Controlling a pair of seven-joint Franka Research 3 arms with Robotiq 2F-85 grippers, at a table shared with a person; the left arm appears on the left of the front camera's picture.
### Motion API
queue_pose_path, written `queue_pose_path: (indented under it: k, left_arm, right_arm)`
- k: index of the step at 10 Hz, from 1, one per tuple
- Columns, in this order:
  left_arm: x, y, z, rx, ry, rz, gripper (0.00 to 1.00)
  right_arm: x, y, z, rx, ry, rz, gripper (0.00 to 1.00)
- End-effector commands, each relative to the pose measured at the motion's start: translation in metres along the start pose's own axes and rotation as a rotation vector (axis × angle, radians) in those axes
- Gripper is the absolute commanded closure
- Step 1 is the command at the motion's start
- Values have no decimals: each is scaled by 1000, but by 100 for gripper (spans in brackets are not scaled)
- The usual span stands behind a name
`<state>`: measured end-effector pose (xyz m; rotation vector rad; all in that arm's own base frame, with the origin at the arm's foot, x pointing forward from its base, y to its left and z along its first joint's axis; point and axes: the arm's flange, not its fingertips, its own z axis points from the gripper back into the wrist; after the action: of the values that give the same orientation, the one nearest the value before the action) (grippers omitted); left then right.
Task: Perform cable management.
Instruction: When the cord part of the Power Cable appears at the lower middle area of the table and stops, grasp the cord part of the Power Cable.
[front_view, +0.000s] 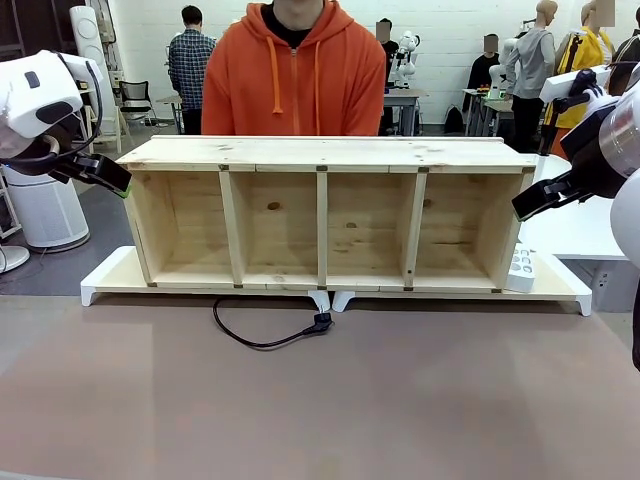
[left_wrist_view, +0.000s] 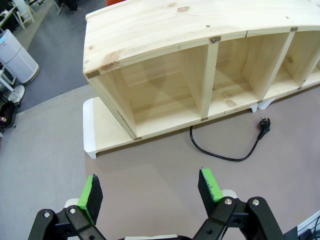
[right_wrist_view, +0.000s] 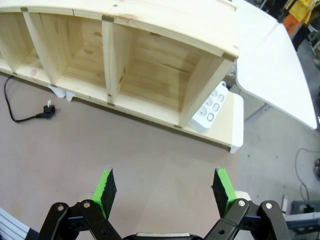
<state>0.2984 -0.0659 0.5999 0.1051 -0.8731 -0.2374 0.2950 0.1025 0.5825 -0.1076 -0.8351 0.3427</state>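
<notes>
A thin black cable (front_view: 255, 340) curls out from under the wooden shelf's front edge onto the brown table and ends in a small black plug (front_view: 320, 322). The left wrist view shows the same cable (left_wrist_view: 220, 154) and plug (left_wrist_view: 264, 125) lying loose; the right wrist view has the plug (right_wrist_view: 47, 110) at its left. My left gripper (front_view: 105, 175) hangs open by the shelf's left end, and its green pads (left_wrist_view: 91, 194) stand wide apart. My right gripper (front_view: 540, 197) hovers open by the shelf's right end, pads (right_wrist_view: 223, 186) wide apart, nothing held.
A long wooden shelf (front_view: 325, 152) with several compartments lies on white boards (front_view: 110, 280). A white power strip (front_view: 520, 270) leans at its right end. A person in an orange hoodie (front_view: 295, 75) stands behind it. A white side table (right_wrist_view: 270, 65) stands at the right.
</notes>
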Motion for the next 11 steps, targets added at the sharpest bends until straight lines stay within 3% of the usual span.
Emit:
queue_pose_path:
  k: [1, 10, 11]
  left_arm:
    - [1, -1, -2, 1, -1, -2, 0]
    - [1, -1, -2, 1, -1, -2, 0]
    - [1, -1, -2, 1, -1, -2, 0]
  right_arm:
    - [0, 1, 0, -1, 0, 3, 0]
    - [0, 0, 0, 0, 0, 0, 0]
    - [6, 7, 1, -21, 26, 56, 0]
